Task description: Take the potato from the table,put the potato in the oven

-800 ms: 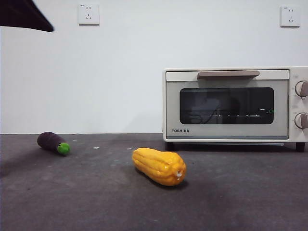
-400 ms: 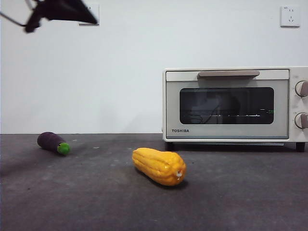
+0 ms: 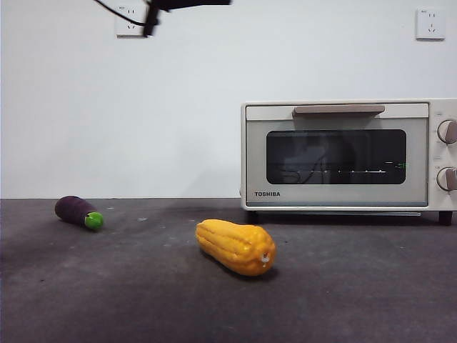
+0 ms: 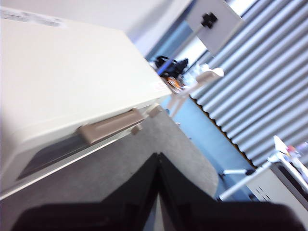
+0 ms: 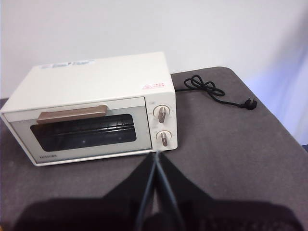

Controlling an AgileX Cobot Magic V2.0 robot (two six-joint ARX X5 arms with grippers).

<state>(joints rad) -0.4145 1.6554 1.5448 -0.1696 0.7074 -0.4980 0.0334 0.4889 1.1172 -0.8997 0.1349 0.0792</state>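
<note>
No potato shows in any view. The cream-white TOSHIBA oven (image 3: 343, 153) stands at the right on the dark grey table (image 3: 107, 286) with its glass door closed. My left gripper (image 4: 158, 156) is shut and empty, high above the table and looking down on the oven (image 4: 62, 82) and its tan handle (image 4: 111, 126). Part of that arm (image 3: 189, 3) crosses the top edge of the front view. My right gripper (image 5: 155, 155) is shut and empty too, held well back from the oven (image 5: 96, 106) and facing its front.
A long ridged yellow-orange vegetable (image 3: 236, 246) lies mid-table in front of the oven. A purple eggplant with a green tip (image 3: 78, 212) lies at the far left. The oven's black cord and plug (image 5: 216, 94) trail on the table beside it.
The dark arm at the top of the front view has swept from the top left corner rightward to the upper middle. The vegetables and the oven have not moved.
</note>
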